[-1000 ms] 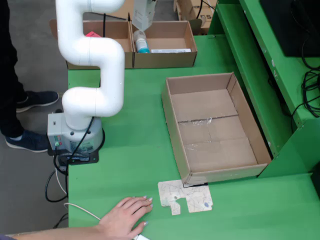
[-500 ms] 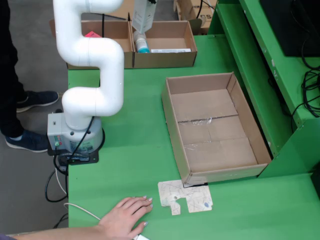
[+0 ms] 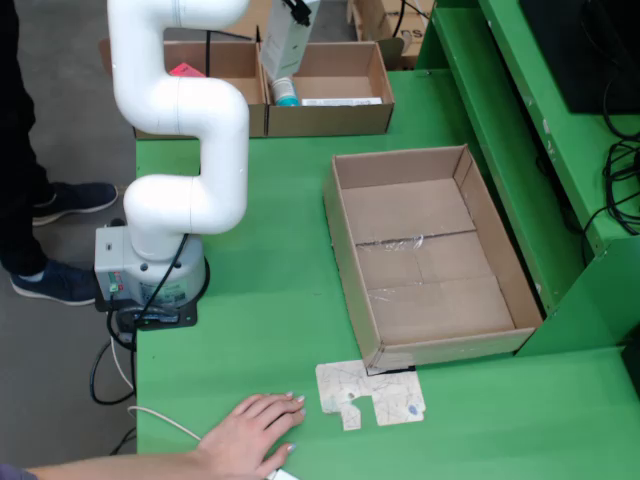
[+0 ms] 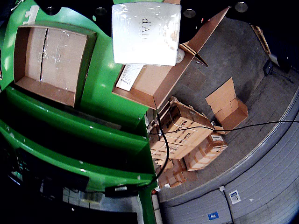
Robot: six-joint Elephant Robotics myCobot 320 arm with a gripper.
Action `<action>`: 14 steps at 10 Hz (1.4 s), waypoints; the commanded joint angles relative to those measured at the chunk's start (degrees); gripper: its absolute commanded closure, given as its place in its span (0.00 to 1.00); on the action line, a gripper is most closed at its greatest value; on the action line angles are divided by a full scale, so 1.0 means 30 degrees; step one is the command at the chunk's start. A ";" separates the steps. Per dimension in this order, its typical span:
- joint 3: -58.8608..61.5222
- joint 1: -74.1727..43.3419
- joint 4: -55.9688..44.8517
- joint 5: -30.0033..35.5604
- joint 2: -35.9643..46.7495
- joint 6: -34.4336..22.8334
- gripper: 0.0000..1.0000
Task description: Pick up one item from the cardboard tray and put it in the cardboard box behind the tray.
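While its end effector (image 3: 290,10) holds a white box (image 4: 145,32), lettering reads "dA".

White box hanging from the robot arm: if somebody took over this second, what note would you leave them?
Gripper: holding the white box in the air; its fingers are hidden, so the grip itself cannot be checked.
Tray: shows nothing inside.
Back boxes: the white box hangs near the left edge of the right-hand box, which holds a bottle and a flat white pack.
Done: item picked up and carried back.
Left: lower it into the box and let go.
Note: a person's hand rests on the table's near edge.
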 commanded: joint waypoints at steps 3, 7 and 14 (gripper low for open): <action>0.0410 0.0827 -0.1872 -0.0894 0.1379 0.2648 1.00; 0.0410 0.2015 -0.2350 -0.2450 0.1631 0.4637 1.00; 0.0410 0.2015 -0.2349 -0.2450 0.1631 0.4637 1.00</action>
